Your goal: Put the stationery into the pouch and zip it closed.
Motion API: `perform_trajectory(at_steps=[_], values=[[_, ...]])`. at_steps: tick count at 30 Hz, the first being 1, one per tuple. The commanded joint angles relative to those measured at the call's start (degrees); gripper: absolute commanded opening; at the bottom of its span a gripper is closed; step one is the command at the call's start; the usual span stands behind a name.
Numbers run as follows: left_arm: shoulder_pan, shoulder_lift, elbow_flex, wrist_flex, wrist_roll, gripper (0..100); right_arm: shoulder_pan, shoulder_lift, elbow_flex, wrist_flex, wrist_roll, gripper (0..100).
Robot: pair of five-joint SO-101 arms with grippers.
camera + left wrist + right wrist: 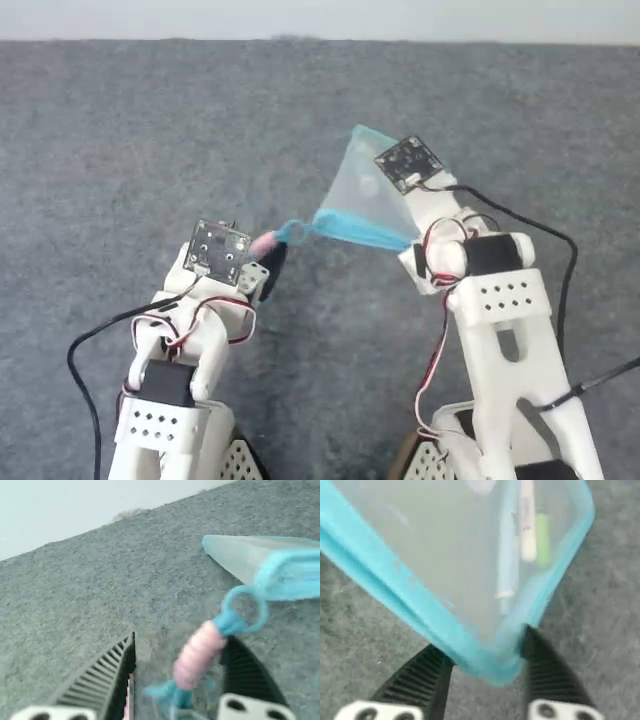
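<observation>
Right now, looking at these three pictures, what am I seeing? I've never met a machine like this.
Two small robot arms stand side by side on a grey carpeted table. One picture looks down from above. The other two come from a camera on each arm's wrist. The right gripper is opening around a corner of a clear, blue-edged pouch with pens inside. The pouch's pink zip pull lies between the open fingers of the left gripper.
</observation>
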Motion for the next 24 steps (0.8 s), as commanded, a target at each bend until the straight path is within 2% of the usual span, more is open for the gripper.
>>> perform_trajectory(at_steps=[1,8,16,24], values=[[-0.53,-7.38,-2.24,3.16,0.26,33,0.04,-7.08,-0.53,0.48,-1.14,31.7],[-0.53,-22.07,-0.92,12.31,1.93,33,-7.96,-19.3,6.33,0.57,-1.14,32.5],[-1.05,-21.71,-0.84,11.16,2.37,33,-8.31,-33.45,10.11,2.51,-3.69,32.5],[-1.14,-21.71,-1.98,11.25,9.05,33,-8.22,-44.79,19.96,2.07,-2.2,32.5]])
